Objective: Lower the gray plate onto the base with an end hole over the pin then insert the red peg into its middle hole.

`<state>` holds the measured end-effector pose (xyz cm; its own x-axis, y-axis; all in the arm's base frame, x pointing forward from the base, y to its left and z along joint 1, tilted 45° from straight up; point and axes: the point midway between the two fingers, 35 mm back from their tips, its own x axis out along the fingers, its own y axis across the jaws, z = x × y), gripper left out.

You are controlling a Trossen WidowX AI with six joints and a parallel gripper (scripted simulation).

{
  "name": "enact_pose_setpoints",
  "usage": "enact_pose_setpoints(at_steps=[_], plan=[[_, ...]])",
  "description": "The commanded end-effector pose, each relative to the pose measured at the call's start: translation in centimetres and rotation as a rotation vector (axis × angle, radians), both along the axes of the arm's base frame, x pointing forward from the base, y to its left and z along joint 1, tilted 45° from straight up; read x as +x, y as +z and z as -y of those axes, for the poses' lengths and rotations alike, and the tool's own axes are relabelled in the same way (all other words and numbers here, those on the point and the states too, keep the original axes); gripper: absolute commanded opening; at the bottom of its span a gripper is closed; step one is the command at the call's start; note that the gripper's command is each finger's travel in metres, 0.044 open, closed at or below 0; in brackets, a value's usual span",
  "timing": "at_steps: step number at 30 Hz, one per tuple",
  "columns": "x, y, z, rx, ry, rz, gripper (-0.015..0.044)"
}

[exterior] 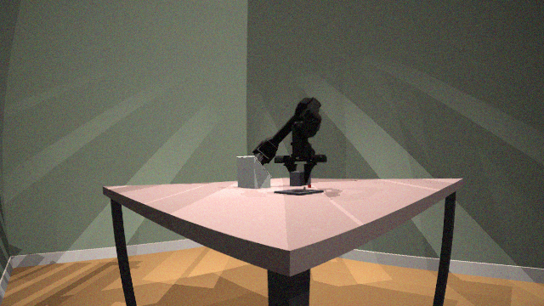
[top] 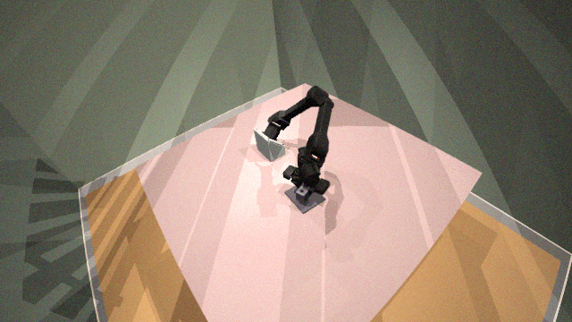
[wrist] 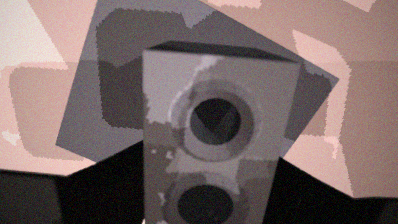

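Observation:
My gripper (top: 307,190) (exterior: 300,173) (wrist: 204,145) is shut on the gray plate (top: 298,195) (exterior: 296,178) (wrist: 267,90), a thick block with round holes. Two holes show in the wrist view. The plate hangs a little above the dark base (top: 313,205) (exterior: 289,192) (wrist: 75,125), with a gap under it in the exterior view. A short pin (exterior: 304,188) shows on the base there; in the wrist view the plate may hide it. The lower end of the red peg (exterior: 309,186) shows below a finger, beyond the base; the rest is hidden. I cannot see the peg in the other views.
A light gray angled block (top: 269,148) (exterior: 251,172) stands on the pink table (top: 250,250) (exterior: 255,217) beside the arm's lower links, left of the base. The table's near corner points toward the exterior camera. Shadows of the arm fall around the base.

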<state>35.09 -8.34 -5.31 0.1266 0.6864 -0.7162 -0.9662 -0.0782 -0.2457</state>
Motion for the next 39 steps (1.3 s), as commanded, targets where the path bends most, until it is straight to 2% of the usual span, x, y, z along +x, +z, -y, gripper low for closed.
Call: enact_pose_setpoints(at_steps=[1, 14, 31, 35, 39], plan=[[0.1, -0.4, -0.4, 0.005, -0.004, -0.001, 0.0000], [0.1, -0.8, -0.9, 0.001, 0.003, -0.001, 0.0000], [0.1, -0.8, -0.9, 0.001, 0.003, -0.001, 0.0440], [0.1, -0.6, -0.7, 0.001, 0.002, -0.001, 0.0440], [-0.1, 3.2, 3.4, -0.004, -0.002, -0.002, 0.0440]])
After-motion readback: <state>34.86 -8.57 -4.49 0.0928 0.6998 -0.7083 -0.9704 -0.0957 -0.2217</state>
